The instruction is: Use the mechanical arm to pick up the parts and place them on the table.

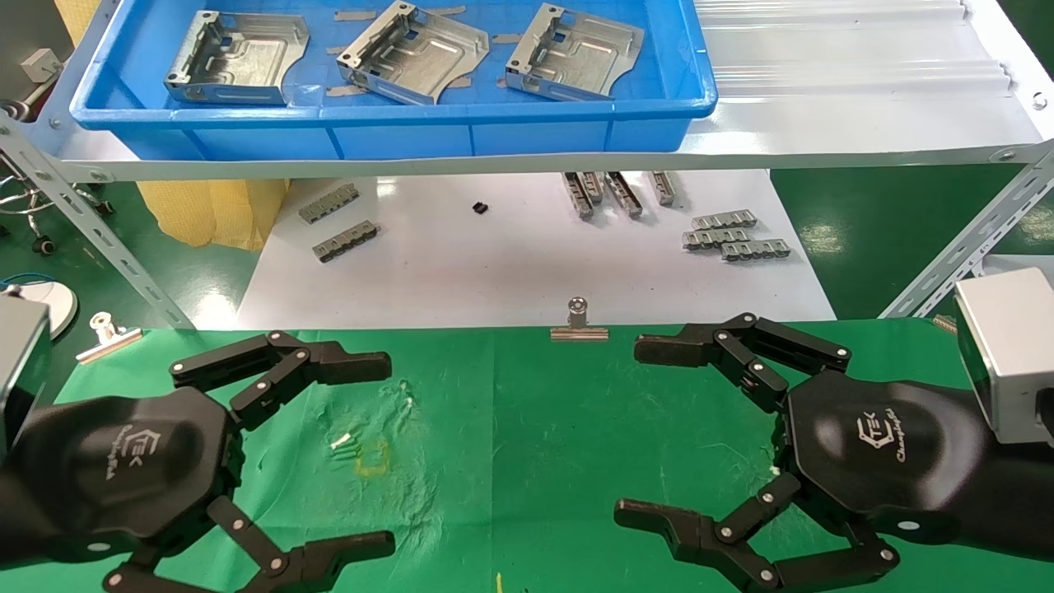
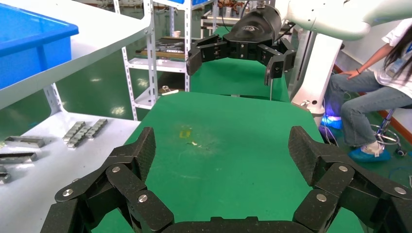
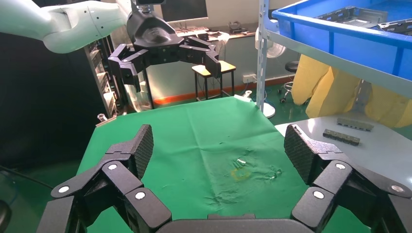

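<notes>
A: Three silvery stamped sheet-metal brackets (image 1: 237,59) (image 1: 414,54) (image 1: 574,54) are seen lying apart in the blue plastic tray (image 1: 395,128) on the shelf.

B: And over the wrinkled green cloth table (image 1: 510,428), the black left gripper (image 1: 389,455) and black right gripper (image 1: 627,432) are held wide apart, nothing grasped.

Three parts (image 1: 239,59) (image 1: 416,53) (image 1: 574,53), nine slotted strips (image 1: 328,203), two clips (image 1: 579,323)
</notes>
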Available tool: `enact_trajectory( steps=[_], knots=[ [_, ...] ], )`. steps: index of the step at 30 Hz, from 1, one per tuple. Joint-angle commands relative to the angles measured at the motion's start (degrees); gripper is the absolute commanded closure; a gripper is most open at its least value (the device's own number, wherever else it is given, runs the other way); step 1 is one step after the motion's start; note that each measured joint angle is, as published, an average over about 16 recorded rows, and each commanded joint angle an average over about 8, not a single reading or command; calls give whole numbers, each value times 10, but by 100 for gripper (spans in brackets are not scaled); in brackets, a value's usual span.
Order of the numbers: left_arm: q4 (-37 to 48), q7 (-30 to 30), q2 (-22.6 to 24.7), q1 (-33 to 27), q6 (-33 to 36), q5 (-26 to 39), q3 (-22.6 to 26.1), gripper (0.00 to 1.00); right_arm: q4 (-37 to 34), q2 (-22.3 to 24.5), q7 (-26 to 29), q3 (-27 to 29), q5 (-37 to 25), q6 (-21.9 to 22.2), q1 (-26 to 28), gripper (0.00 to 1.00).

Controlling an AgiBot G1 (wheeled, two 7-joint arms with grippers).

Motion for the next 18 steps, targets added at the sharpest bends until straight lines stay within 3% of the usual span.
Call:
enact_trajectory(
  steps=[1,18],
  knots=[
    [0,0,0,0,0,0,0,0,0,0,0,0,0,0,0,0],
    [0,0,0,0,0,0,0,0,0,0,0,0,0,0,0,0]
  ],
)
